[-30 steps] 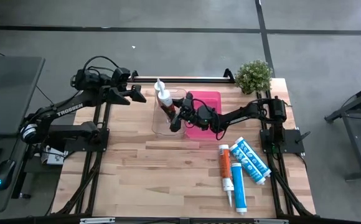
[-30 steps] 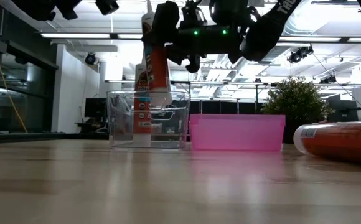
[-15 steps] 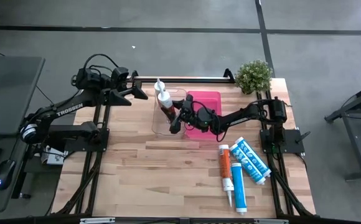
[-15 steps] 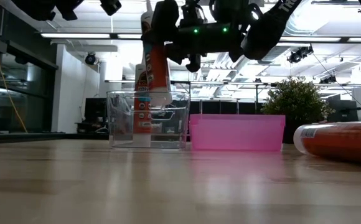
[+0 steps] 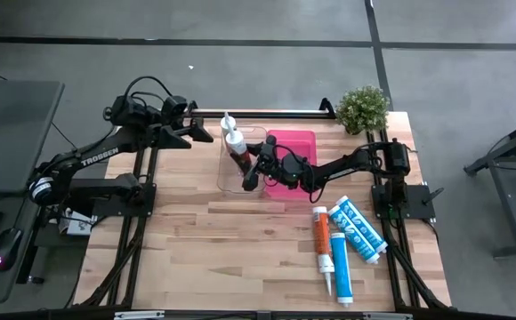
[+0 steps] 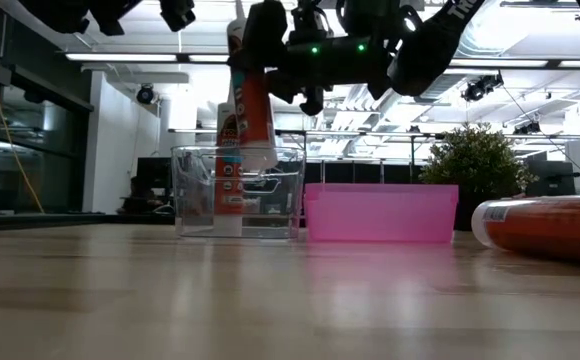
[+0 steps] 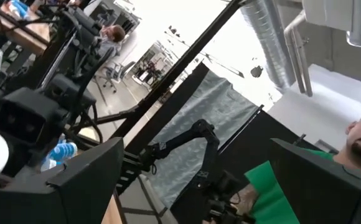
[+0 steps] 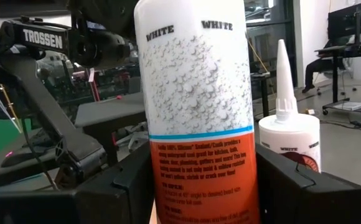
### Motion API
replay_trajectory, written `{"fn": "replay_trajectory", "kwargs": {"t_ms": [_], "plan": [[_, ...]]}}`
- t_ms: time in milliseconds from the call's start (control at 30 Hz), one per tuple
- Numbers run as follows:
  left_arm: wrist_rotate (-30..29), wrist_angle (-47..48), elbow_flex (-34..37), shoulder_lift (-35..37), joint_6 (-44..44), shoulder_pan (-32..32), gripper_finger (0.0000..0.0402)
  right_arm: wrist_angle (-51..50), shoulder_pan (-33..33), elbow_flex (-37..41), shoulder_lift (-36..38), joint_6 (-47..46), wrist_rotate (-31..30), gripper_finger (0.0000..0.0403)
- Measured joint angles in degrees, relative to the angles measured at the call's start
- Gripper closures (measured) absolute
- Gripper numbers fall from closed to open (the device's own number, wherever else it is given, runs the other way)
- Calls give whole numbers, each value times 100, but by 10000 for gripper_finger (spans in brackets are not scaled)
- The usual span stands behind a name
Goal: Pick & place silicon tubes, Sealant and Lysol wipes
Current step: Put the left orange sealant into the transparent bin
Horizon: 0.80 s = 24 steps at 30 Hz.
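My right gripper (image 5: 253,169) is shut on a white-and-orange tube (image 8: 196,112) that hangs slightly tilted in the mouth of the clear container (image 5: 226,174). A second tube with a white nozzle (image 8: 288,134) stands just beyond it in the same container, and its nozzle shows from above (image 5: 229,130). In the low view the tubes (image 6: 245,130) rise above the clear container (image 6: 195,190). My left gripper (image 5: 201,134) is open and empty, raised off the table's far left corner. My right gripper pinches the tube's round body (image 8: 168,186) between its two fingers (image 8: 121,186), on the orange lower part just under the blue band. The fingers come level from the table's right. The tube hangs slightly tilted with its lower end well above the clear container's floor.
A pink bin (image 5: 299,142) stands right of the clear container. An orange tube (image 5: 320,233) and two blue tubes (image 5: 341,267), (image 5: 358,228) lie on the table at the near right. A potted plant (image 5: 362,108) is at the far right corner. A person shows in the left wrist view (image 7: 274,193).
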<state>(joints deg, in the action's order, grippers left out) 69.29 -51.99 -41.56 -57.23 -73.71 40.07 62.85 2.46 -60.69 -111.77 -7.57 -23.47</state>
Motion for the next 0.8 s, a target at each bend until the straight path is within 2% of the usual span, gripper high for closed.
{"fn": "replay_trajectory", "kwargs": {"t_ms": [133,233,467,600,800], "plan": [[85,314,0,1,87,0,10,0,2,0,0,10,-20,200],[29,608,0,3,620,0,16,0,0,0,0,10,-19,200],[-418,2337,0,0,2260,2,88,-60,0,0,344,62,26,200],[-1060,3059,0,0,3219,-2,120,-151,1,-7,685,35,143,200],[-2216,3069,0,0,4578,-305,137,-271,25,-115,839,-376,495,200]]}}
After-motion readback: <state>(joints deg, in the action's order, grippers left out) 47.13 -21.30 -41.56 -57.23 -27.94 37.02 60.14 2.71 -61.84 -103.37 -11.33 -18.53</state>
